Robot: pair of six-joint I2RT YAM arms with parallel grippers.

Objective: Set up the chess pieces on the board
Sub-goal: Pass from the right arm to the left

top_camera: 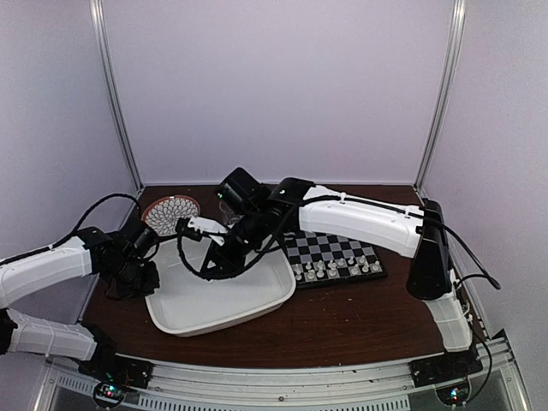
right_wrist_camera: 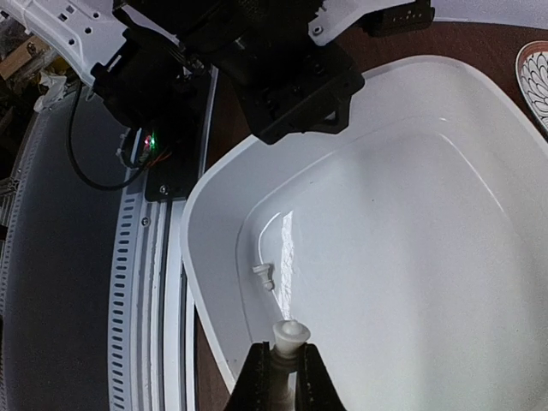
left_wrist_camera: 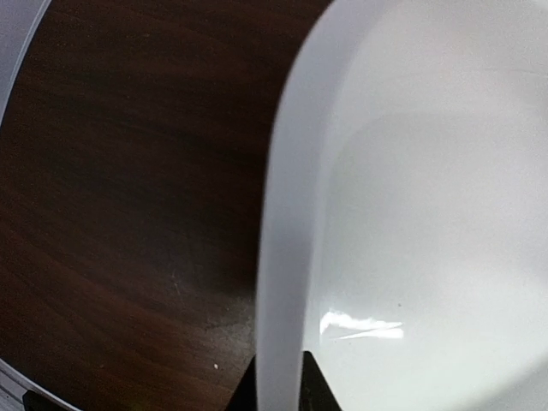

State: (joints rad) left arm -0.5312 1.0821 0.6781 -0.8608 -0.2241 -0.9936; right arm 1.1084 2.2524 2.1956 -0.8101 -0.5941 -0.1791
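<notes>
Closest of all, in the right wrist view, is a white chess piece [right_wrist_camera: 289, 332] pinched between the fingers of the right gripper [right_wrist_camera: 283, 358]. The jaws are closed tight on its lower body, and its rounded head stands clear above the fingertips. It hangs just over the near inner wall of the white tray [right_wrist_camera: 193, 224]. A second small white piece [right_wrist_camera: 262, 275] lies on its side on the tray floor close by. The left gripper [left_wrist_camera: 281, 390] is slightly open around the tray's rim, one finger on each side, apparently steadying it. The board [top_camera: 330, 247] sits on the table [top_camera: 342, 321] just beside the tray's right edge, with a row or two of white pieces [top_camera: 338, 271] already standing along its near side. The hold is on a thin, smooth stem, so the piece could twist or slip out during the carry across the rim. The standing men are packed close, so a slightly off descent or wide fingers could topple a neighbour. Any tug on the tray could roll the loose piece away.
</notes>
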